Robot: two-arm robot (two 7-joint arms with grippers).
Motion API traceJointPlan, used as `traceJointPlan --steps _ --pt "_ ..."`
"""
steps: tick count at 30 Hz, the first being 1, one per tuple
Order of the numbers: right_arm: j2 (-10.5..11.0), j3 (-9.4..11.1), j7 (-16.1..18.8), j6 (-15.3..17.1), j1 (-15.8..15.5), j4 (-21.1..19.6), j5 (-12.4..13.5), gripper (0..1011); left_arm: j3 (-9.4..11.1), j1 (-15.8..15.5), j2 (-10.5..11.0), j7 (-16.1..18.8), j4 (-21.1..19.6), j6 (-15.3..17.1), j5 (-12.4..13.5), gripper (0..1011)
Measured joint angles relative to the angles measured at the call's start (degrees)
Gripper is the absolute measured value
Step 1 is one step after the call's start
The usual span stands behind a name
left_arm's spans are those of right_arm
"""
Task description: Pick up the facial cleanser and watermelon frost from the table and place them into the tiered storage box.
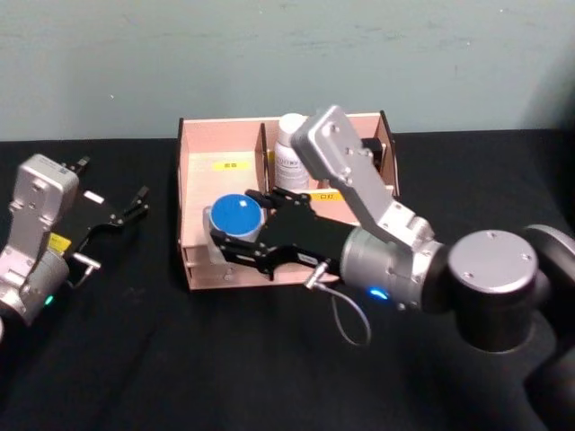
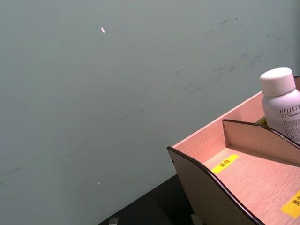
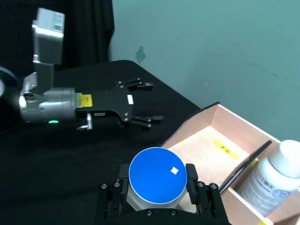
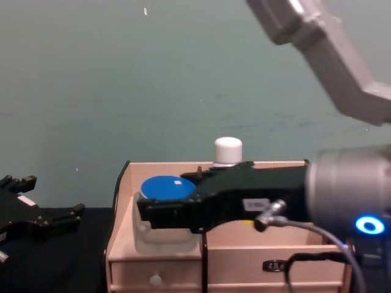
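head view: right gripper [image 1: 235,230] reaches across the tiered storage box [image 1: 225,145], fingers clamped on a round blue-lidded jar [image 1: 235,215], which i take for the watermelon frost. jar sits over the near-left compartment, near its open front. white bottle [image 1: 290,153], probably the facial cleanser, stands upright in the far middle compartment. left gripper [image 1: 126,209] is parked on the left over the black table [image 1: 180,359], fingers spread, empty.

left wrist view: box's left wall and far compartment with yellow labels, white bottle behind a divider.

right wrist view: jar held between the two fingers [image 3: 191,176] by its sides, blue lid up and level. left gripper visible farther off, wide open.

chest view: jar is in the upper-left bay above the drawer row, its body showing whole down to its base; can't tell if its base touches the floor.

risks: if the base isn't seated, letting go drops it and it may tip or bounce against the wall. jar is close to the open front, so any drift nearward could put it over the edge. pulling out low could snag the fingers on the wall or divider and shift the box.
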Motion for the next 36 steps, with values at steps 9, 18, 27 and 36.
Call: traceJointPlan --steps 9,18,27,36 --pt "-4.48 -1.35 -1.94 0.99 4.15 6.9 -2.24 730 0.0 0.0 0.0 0.0 0.0 0.0 0.0 1001" --pt "-6.99 0.4 -2.88 0.35 6.53 11.77 -3.35 730 0.0 0.0 0.0 0.0 0.0 0.0 0.0 1001" --pt "-8.17 1.29 -2.14 -0.91 7.75 14.44 -3.34 730 0.0 0.0 0.0 0.0 0.0 0.0 0.0 1001" --pt "-9.04 0.75 -1.82 -1.54 8.89 16.5 -3.6 730 0.0 0.0 0.0 0.0 0.0 0.0 0.0 1001"
